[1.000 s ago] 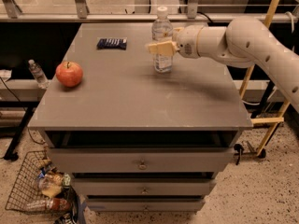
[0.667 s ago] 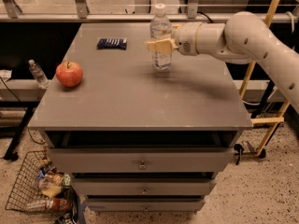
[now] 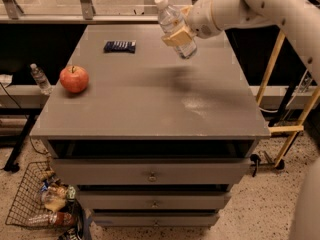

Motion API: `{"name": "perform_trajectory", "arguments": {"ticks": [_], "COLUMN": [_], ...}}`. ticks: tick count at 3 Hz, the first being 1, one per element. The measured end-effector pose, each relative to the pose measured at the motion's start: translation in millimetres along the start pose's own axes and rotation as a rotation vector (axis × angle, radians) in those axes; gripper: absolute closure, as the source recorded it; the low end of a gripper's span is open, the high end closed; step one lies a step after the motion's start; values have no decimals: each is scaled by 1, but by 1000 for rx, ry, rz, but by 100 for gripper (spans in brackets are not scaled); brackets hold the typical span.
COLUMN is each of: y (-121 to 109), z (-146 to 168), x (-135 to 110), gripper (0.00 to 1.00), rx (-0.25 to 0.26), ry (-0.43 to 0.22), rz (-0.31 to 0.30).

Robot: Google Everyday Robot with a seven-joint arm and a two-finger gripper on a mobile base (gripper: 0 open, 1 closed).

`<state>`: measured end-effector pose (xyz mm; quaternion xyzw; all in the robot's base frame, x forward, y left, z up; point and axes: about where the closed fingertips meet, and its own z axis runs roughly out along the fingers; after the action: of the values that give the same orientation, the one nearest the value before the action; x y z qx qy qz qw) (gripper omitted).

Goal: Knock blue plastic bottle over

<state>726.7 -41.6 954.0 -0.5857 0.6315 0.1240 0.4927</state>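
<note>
The tool (image 3: 177, 35), with tan pads at the end of a thick white arm (image 3: 250, 4), is clamped across the middle of the tall clear plastic water bottle with a white cap (image 3: 170, 19). It holds the bottle tilted, cap leaning up and to the left and base pointing down to the right. The bottle hangs over the far right part of the grey counter (image 3: 150, 104). Its base looks clear of the surface, and a soft shadow lies on the top just in front of it. The arm comes in from the upper right corner, bends, and reaches leftward over the counter's back right edge. Around the shadow the grey top is bare out to the front and right edges. The flat dark blue packet (image 3: 120, 46) lies near the back edge, left of the bottle and apart from it. The round red apple (image 3: 74, 78) sits well apart, near the left edge. Beyond that edge a small clear bottle (image 3: 40, 79) stands on a lower ledge. A wire basket (image 3: 30, 194) rests on the floor by the front left corner, and a yellow wooden frame (image 3: 285, 129) stands just beside the right side.
</note>
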Motion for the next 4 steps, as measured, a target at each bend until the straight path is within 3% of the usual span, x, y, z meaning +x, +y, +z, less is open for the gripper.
{"name": "perform_trajectory", "arguments": {"ticks": [1, 2, 3, 4], "y": [0, 8, 39, 81], "z": [-3, 5, 17, 14], "x": [3, 12, 30, 56], "gripper": [100, 100, 100, 100], "rx": [-90, -224, -417, -672], "ry": [178, 304, 422, 599], "rz": [-180, -308, -392, -461]}}
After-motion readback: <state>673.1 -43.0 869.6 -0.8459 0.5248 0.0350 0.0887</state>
